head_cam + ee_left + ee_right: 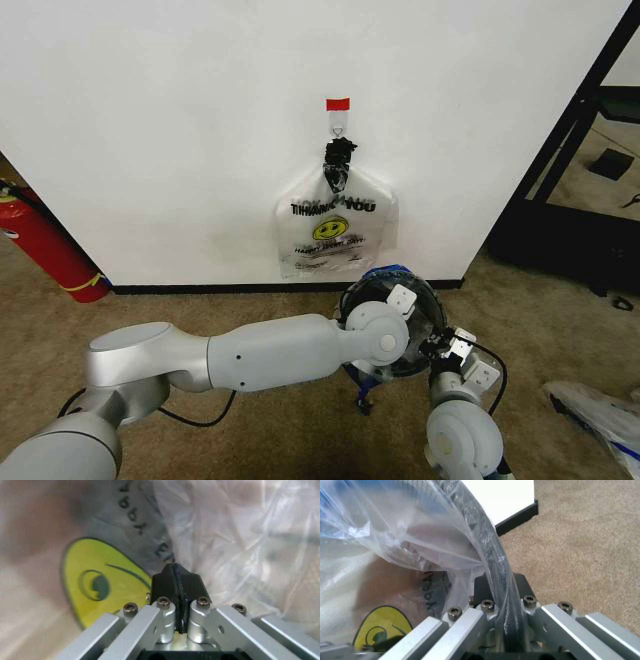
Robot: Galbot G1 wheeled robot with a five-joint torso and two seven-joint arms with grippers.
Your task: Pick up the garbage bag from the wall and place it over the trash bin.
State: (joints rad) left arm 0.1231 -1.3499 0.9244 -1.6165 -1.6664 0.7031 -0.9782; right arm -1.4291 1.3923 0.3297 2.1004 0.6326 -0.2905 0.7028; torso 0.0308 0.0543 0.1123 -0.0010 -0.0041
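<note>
The garbage bag (386,272), thin translucent plastic with blue patches, is draped over the round black trash bin (422,322) on the carpet in front of the white wall (160,130). My left gripper (398,302) reaches across to the bin's top. Its black pads (176,581) are pressed together amid the bag's film, beside a yellow smiley (95,587). My right gripper (446,348) is at the bin's near right side. Its fingers (481,588) are shut together, and the bag-covered black rim (492,555) runs across them.
A fuller white "THANK YOU" smiley bag (335,225) hangs from the hook under red tape (338,104). A red fire extinguisher (45,245) leans at the left. A black frame (560,150) stands at the right, and another plastic bag (600,415) lies on the carpet.
</note>
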